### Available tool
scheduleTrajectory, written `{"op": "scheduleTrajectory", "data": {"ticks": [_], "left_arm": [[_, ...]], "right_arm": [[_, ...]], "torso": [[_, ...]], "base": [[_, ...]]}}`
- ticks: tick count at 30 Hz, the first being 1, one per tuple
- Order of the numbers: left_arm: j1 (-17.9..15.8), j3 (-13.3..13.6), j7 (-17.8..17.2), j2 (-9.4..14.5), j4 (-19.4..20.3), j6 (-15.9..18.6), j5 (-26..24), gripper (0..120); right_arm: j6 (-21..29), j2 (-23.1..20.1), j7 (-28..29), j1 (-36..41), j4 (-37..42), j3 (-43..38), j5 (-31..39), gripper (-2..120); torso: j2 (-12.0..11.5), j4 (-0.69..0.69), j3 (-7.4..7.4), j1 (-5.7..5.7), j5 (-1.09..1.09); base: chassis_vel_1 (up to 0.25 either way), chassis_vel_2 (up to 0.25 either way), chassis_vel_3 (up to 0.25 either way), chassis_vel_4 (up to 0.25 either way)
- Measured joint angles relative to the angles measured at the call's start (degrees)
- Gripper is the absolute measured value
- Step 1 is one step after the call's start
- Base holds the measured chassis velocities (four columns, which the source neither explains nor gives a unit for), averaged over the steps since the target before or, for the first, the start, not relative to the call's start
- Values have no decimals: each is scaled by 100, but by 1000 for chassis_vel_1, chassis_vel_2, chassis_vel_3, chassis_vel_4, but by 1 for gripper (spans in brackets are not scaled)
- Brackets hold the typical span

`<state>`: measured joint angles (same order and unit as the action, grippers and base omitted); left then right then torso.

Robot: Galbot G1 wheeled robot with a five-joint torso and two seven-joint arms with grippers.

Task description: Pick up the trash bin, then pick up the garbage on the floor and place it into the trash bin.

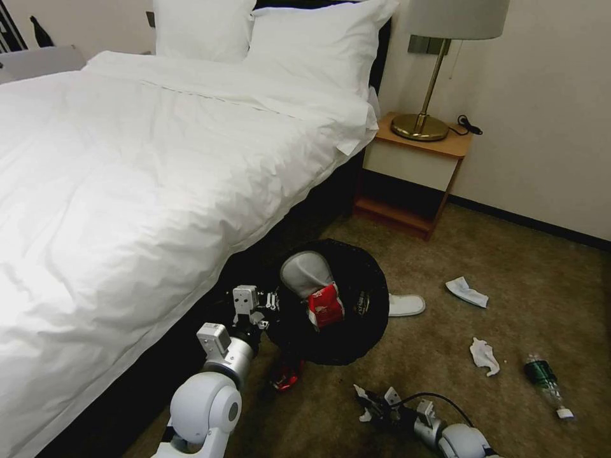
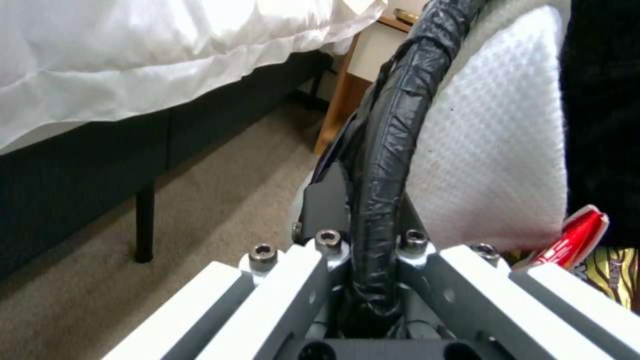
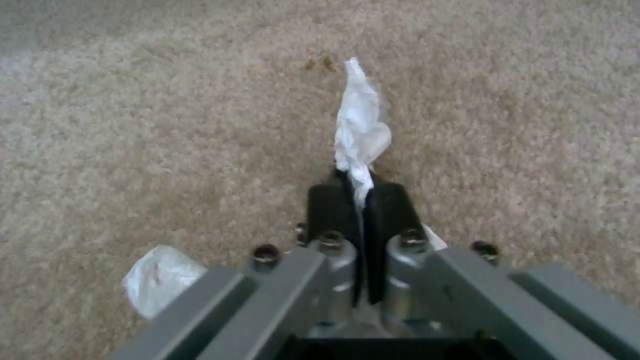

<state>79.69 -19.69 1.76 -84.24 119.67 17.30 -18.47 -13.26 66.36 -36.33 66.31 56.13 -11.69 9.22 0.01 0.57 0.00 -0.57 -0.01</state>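
Left gripper (image 1: 270,308) is clamped on the rim of the trash bin (image 1: 356,267), holding it tilted beside the bed (image 1: 127,191); a white slipper (image 2: 493,150) and red packet (image 1: 326,305) lie inside. Right gripper (image 3: 360,192), low over the carpet (image 3: 133,125), pinches a white tissue (image 3: 360,125). Farther right lie another tissue (image 1: 484,356) and a green bottle (image 1: 544,375).

Your head camera looks down past the bed (image 1: 127,191) at the bin (image 1: 356,280); the left wrist camera sits tight against that bin's rim (image 2: 393,125), the right wrist camera close above carpet (image 3: 133,125).
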Motion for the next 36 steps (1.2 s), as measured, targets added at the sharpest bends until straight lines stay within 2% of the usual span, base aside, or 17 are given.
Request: {"op": "scheduleTrajectory", "data": {"ticks": [10, 17, 19, 21, 22, 27, 36], "left_arm": [[1, -7, -27, 10, -12, 1, -17, 0], [2, 30, -36, 9, -79, 2, -21, 0], [-7, 41, -52, 62, -144, 2, -93, 0], [-2, 37, -56, 70, -156, 1, -99, 0], [25, 27, -73, 92, -205, -2, -126, 0], [51, 50, -141, 84, -364, -4, -221, 0], [-23, 33, -270, 99, -582, 28, -360, 0]], "right_arm": [[10, -84, 41, 27, 97, 4, -6, 0], [-18, -342, 115, 221, 324, -116, 23, 0], [-68, -634, 399, 423, 903, -285, 237, 0], [-81, -665, 453, 443, 986, -305, 280, 0], [-160, -765, 658, 492, 1304, -409, 397, 0], [-360, -851, 1035, 498, 1989, -738, 475, 0], [-369, -918, 1528, 527, 2944, -1043, 841, 0]], "torso": [[0, -1, 0, 0, 4], [-1, 0, 0, 0, 1], [-1, 1, 0, 0, 1], [-1, 2, 0, 0, 1], [-1, 1, 0, 0, 0], [-1, -1, 0, 0, 0], [-1, 0, 0, 0, 1]], "base": [[0, 0, 0, 0], [0, 0, 0, 0], [0, 0, 0, 0], [0, 0, 0, 0], [0, 0, 0, 0], [0, 0, 0, 0], [0, 0, 0, 0]]}}
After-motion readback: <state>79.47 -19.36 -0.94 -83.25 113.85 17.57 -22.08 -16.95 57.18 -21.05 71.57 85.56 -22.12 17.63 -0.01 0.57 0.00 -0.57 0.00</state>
